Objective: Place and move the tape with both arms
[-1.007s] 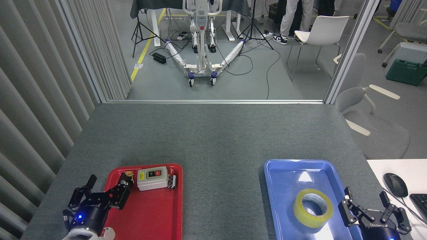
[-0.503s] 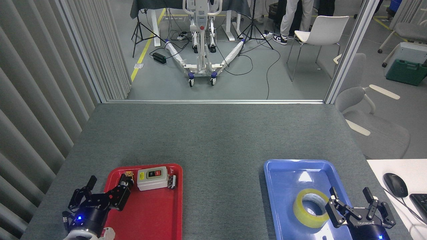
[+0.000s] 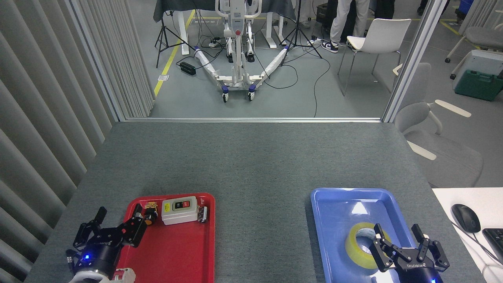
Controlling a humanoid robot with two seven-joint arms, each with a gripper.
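Right claw (image 3: 399, 237) spread open over the tape (image 3: 358, 247).

Glossy plastic blue tray (image 3: 334, 208); matt grey felt-like tabletop (image 3: 251, 161).

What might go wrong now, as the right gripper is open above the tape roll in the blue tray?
1. The right gripper is off-centre over the tape; one of its fingers may hit the roll and push it away.
2. The tape lies flat in the blue tray, so the tray might slide or lift too.
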